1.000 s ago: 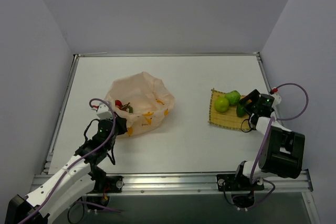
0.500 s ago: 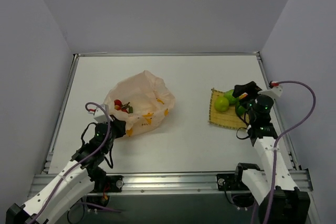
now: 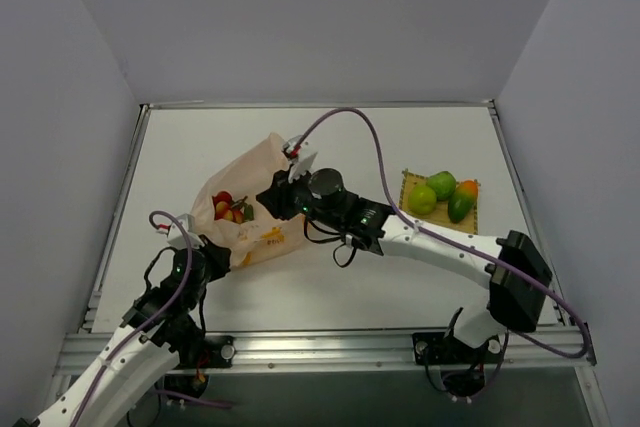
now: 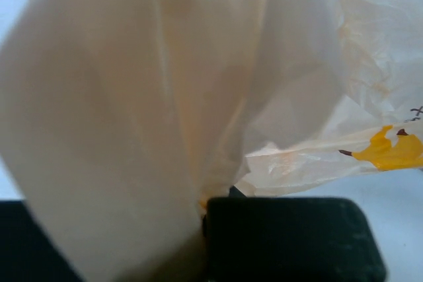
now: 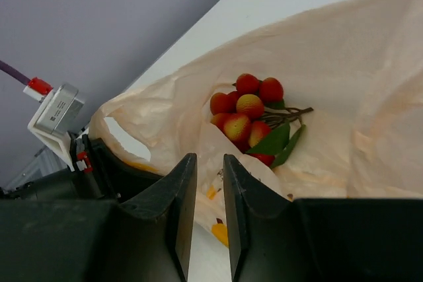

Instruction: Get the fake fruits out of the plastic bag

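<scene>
The plastic bag (image 3: 255, 162) lies left of centre, its mouth held up. My left gripper (image 3: 214, 251) is shut on the bag's near-left edge; in the left wrist view the plastic bag (image 4: 132, 97) is pinched at my left gripper (image 4: 203, 212). Inside lies the red fruit cluster (image 3: 228, 208), which the right wrist view shows as red fruits (image 5: 244, 113) with green leaves. My right gripper (image 3: 268, 197) hovers at the bag's right rim. My right gripper (image 5: 209, 163) keeps a narrow gap with bag plastic (image 5: 370, 84) below it. Two round green fruits (image 3: 422, 199) and an oval green-and-orange fruit (image 3: 462, 202) rest on the mat.
The yellow woven mat (image 3: 425, 223) lies at the right of the table. My right arm (image 3: 440, 242) stretches across the table's middle from its base at the near right. Grey walls close the table on three sides.
My right arm swung from the mat across to the bag and its jaws narrowed. The oval fruit now lies uncovered on the mat. My left gripper pulled the bag's edge slightly nearer.
</scene>
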Available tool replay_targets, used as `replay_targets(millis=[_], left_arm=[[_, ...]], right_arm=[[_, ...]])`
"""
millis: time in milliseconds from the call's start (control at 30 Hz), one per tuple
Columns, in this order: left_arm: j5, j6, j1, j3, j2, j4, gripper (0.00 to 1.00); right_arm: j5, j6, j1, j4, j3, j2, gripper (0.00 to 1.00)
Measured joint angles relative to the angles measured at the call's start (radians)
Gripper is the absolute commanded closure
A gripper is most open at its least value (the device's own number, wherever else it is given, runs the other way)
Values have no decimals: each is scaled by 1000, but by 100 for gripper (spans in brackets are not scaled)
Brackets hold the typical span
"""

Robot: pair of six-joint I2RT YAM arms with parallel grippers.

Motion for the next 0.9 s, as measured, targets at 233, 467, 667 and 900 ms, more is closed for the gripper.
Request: replay_targets(millis=[233,467,667,900], left_arm=[[-9,-46,0,-8,-18,-81,98],[8,-90,0,-76,-33,-133,98],[10,-98,0,-78,-60,-151,98],[10,-98,0,-77,-46,-150,98]], right_arm=[[-11,-77,71,-6,123,211,81],[-8,-98,59,-19,299,498,55],[-25,-114,37,-9,311,618,29],[-148,-119,9,16,402,698,10]])
